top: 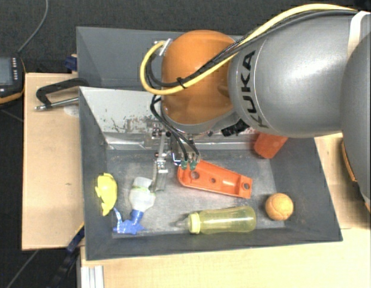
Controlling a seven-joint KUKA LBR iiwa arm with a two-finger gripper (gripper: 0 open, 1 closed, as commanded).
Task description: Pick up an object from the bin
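**Fingers spread low in the middle of the bin**

The gripper point(173, 171) hangs in the grey metal bin point(92, 161). Its fingers point(159, 176) are spread apart with nothing between them. A flat orange plastic bracket with holes point(216, 182) lies at their 3 o'clock, its near end right at one finger. A white-and-green round cap point(141, 198) sits close by at 8 o'clock.

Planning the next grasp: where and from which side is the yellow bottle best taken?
Probably mid-body, from above, closing across its width. The bottle lies on its side, long axis along the front wall, so the round body is narrowest crosswise. Room on the wall side looks tight.
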